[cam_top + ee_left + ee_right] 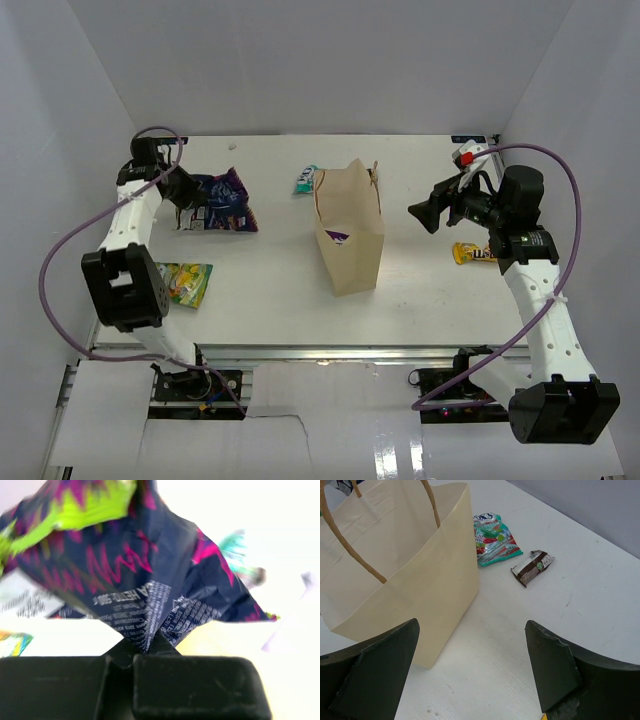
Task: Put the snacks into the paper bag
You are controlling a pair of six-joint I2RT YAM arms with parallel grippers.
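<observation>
Now, at ten o'clock, my left jaws pinch shut on only a corner fold of the purple-black chip bag (125, 570); it may slip before reaching the paper bag (350, 235) at centre. Right jaws gape, empty.

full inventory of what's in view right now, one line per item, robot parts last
paper bag: 1, tan, upright at table centre
chip bag: 1, purple-black, far left, a corner pinched by the left gripper
pouch: 1, green-yellow, flat at near left
teal packet: 1, teal-white, behind the paper bag to its left
brown bar: 1, brown, beside the teal packet
candy packet: 1, yellow, right side, next to the right arm
table: 1, white
left gripper: 1, black, shut on the chip bag
right gripper: 1, black, open and empty, right of the paper bag
</observation>
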